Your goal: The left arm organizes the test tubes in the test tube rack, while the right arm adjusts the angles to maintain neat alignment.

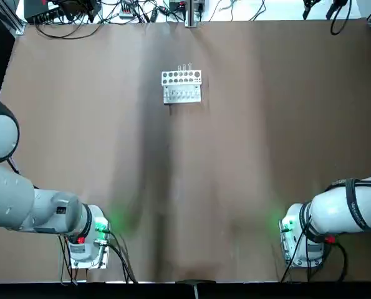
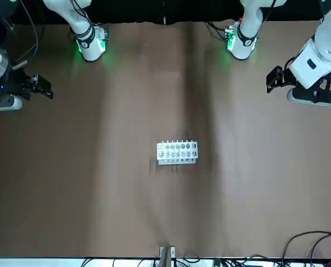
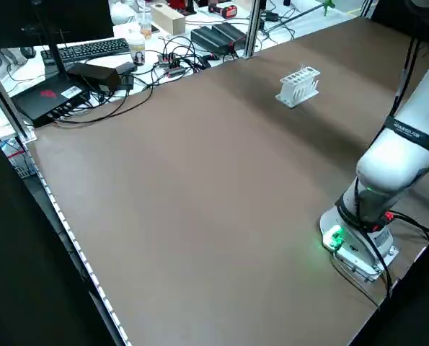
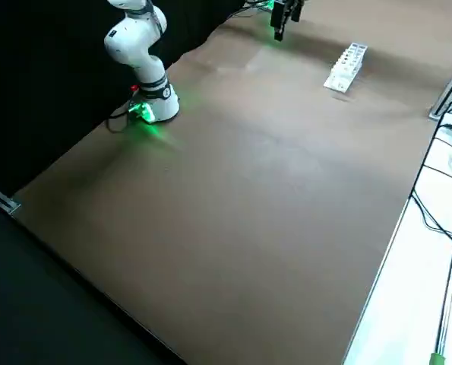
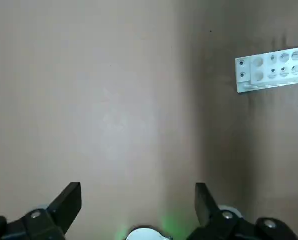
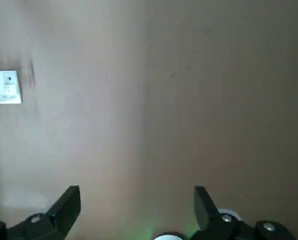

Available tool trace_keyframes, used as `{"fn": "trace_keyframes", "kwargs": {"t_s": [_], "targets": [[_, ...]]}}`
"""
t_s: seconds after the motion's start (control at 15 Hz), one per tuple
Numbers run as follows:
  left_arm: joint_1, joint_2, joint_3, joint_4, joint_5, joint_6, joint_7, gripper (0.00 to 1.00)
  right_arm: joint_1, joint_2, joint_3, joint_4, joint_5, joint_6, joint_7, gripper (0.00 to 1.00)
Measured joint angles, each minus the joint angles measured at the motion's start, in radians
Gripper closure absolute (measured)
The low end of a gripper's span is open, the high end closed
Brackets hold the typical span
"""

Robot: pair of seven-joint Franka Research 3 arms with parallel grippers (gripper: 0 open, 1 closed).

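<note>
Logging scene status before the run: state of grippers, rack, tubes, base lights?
Left black two-finger gripper: open, raised off the table.
Right black two-finger gripper: open, raised off the table.
White rectangular test tube rack with round holes: upright on the brown tabletop, ungripped.
Thin clear test tubes: standing in the rack; count unclear.
Left arm base light: lit green.
Right arm base light: lit green.

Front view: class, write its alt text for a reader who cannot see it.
A white test tube rack stands alone mid-table, between two robot arms; the right gripper hangs at picture left, the left gripper at picture right, both away from it.
</note>
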Motion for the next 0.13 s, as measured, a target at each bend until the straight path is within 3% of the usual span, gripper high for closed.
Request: {"fn": "trace_keyframes", "kwargs": {"t_s": [0.13], "targets": [[0.001, 0.000, 0.000, 0.000, 0.000, 0.000, -0.006, 0.00, -0.003, -0.033, -0.001, -0.036, -0.016, 0.036, -0.002, 0.00]]}}
